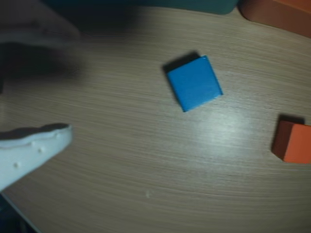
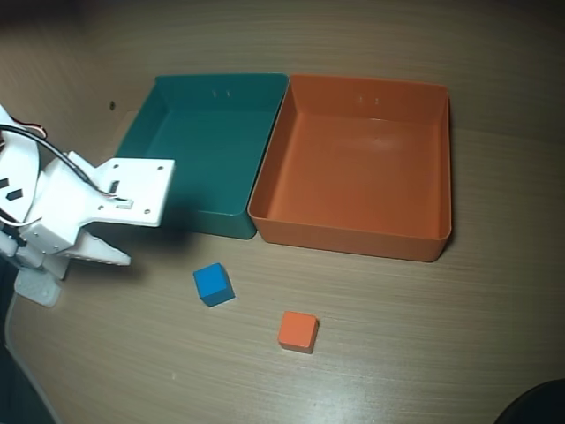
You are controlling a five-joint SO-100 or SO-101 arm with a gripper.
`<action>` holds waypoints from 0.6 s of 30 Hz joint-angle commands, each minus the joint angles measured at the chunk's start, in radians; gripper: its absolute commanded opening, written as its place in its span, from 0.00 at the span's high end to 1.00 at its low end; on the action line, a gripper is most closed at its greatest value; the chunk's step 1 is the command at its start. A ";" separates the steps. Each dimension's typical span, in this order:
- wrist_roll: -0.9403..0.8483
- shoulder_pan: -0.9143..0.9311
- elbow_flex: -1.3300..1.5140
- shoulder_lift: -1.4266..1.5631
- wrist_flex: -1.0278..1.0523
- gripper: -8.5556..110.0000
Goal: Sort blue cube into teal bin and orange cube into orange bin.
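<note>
The blue cube (image 2: 213, 283) lies on the wooden table in front of the teal bin (image 2: 181, 141), and the orange cube (image 2: 297, 330) lies a little to its right and nearer the front. The orange bin (image 2: 424, 159) stands against the teal bin's right side; both bins hold nothing. My white gripper (image 2: 148, 228) hovers open at the left, short of the blue cube, with nothing between its fingers. In the wrist view the blue cube (image 1: 194, 82) sits ahead of the open gripper (image 1: 75, 82), and the orange cube (image 1: 293, 141) is at the right edge.
Strips of the teal bin (image 1: 194, 4) and the orange bin (image 1: 282, 14) run along the top of the wrist view. The arm's body (image 2: 35, 212) fills the left edge of the overhead view. A dark object (image 2: 534, 406) is at the bottom right corner.
</note>
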 commanded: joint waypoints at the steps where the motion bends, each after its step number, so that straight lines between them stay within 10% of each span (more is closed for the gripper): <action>1: -0.008 -0.002 -0.175 -0.086 -0.008 0.70; 18: -0.405 0.049 -0.344 -0.357 -0.008 0.67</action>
